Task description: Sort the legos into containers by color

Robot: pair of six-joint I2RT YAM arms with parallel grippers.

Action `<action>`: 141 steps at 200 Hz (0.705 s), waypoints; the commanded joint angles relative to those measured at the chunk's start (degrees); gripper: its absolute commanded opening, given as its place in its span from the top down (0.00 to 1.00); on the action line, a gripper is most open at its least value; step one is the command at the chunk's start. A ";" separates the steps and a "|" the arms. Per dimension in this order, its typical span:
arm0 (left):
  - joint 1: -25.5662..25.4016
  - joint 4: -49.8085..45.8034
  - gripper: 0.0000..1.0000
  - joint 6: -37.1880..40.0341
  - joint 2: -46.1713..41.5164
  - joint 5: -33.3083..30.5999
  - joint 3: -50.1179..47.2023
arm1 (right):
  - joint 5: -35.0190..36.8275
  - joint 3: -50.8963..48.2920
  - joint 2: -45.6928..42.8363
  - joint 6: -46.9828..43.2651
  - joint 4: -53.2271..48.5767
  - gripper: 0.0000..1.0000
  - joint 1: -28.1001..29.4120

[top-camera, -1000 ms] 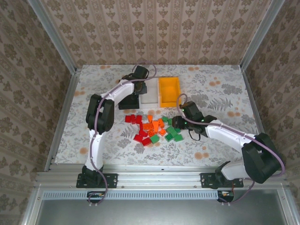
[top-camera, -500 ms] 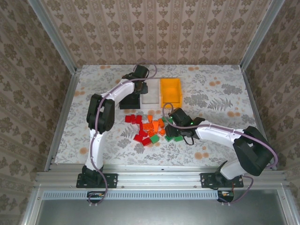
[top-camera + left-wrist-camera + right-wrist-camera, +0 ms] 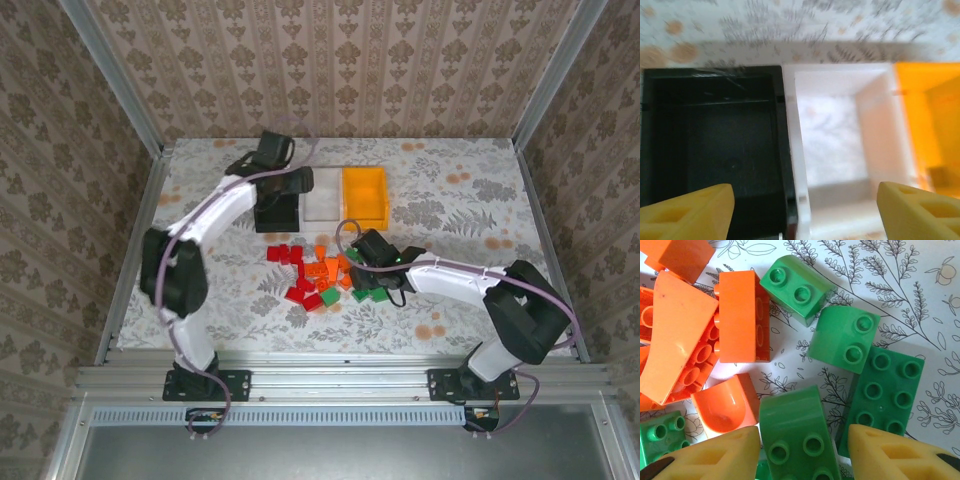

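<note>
Legos (image 3: 325,272): red, orange, green heap on bench (image 3: 460,200), near containers (image 3: 322,200).
Containers: black bin (image 3: 710,140), white bin (image 3: 832,135), orange-yellow bin (image 3: 925,115), in a row.
Left tool (image 3: 805,212): spread wide, empty, above black and white bins.
Right tool (image 3: 804,455): partly open astride green brick (image 3: 790,422); grip unclear.

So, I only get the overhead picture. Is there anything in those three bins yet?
Observer: The left wrist camera shows no brick lying inside the orange bin.
Operator: And the white one next to it?
Observer: The floor of the white bin looks bare, though that picture is blurred.
Operator: What is the right arm going for in the pile?
Observer: Its wrist camera shows the right tool open, with its fingertips on either side of a curved green brick that lies studs up.
</note>
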 commanded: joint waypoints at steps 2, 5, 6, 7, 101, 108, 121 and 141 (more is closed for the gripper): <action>3.34 7.40 0.14 -1.98 -12.75 1.79 -12.93 | 2.66 1.85 1.69 -1.15 -2.60 0.50 1.24; 3.66 7.94 0.13 -2.37 -14.12 1.88 -14.62 | 2.63 1.95 1.87 -1.10 -2.62 0.51 1.25; 3.71 8.06 0.13 -2.43 -14.56 1.92 -15.16 | 2.65 2.00 1.94 -1.13 -2.67 0.51 1.27; 3.86 8.16 0.12 -2.54 -15.04 1.98 -15.69 | 2.66 2.02 1.98 -1.11 -2.65 0.51 1.32; 11.00 10.49 0.05 -6.40 -41.46 1.87 -44.15 | 6.45 3.98 -0.68 -0.78 -3.60 0.73 2.98; 11.20 10.72 0.05 -6.59 -41.86 1.95 -44.97 | 6.55 3.89 -1.43 -0.63 -3.56 0.74 3.05; 11.47 11.04 0.04 -7.38 -42.24 2.41 -45.94 | 7.04 4.18 -3.11 -0.36 -4.22 0.75 3.06; 11.49 12.40 0.04 -8.60 -42.34 4.07 -47.60 | 8.58 4.97 -5.77 -0.62 -4.77 0.76 3.00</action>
